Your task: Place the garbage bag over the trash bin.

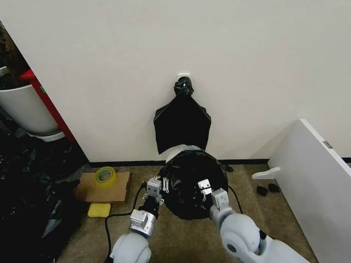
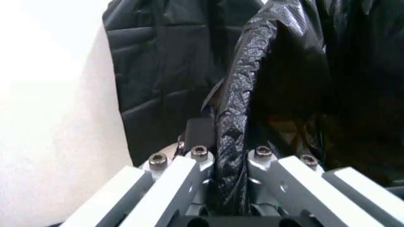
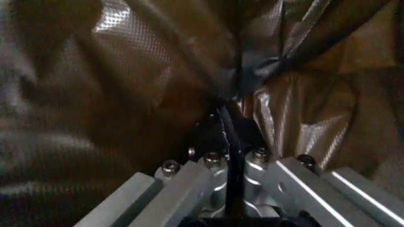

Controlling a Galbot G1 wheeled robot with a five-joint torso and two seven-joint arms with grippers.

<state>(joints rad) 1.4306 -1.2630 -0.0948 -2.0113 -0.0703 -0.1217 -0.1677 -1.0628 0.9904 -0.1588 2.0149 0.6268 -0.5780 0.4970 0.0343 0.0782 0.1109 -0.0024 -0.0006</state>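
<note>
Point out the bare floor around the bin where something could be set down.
Bare carpet lies between the garbage bag and the white board, apart from small black bits there. A narrower strip lies between the cardboard and the left gripper. Far left is crowded with black plastic. Both grippers, right, pinch the bag's rim.

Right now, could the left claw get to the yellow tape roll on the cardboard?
Probably not yet. The left claw is shut on the garbage bag rim, so it would have to let go first. Otherwise the floor toward the tape roll on the cardboard looks free.
</note>
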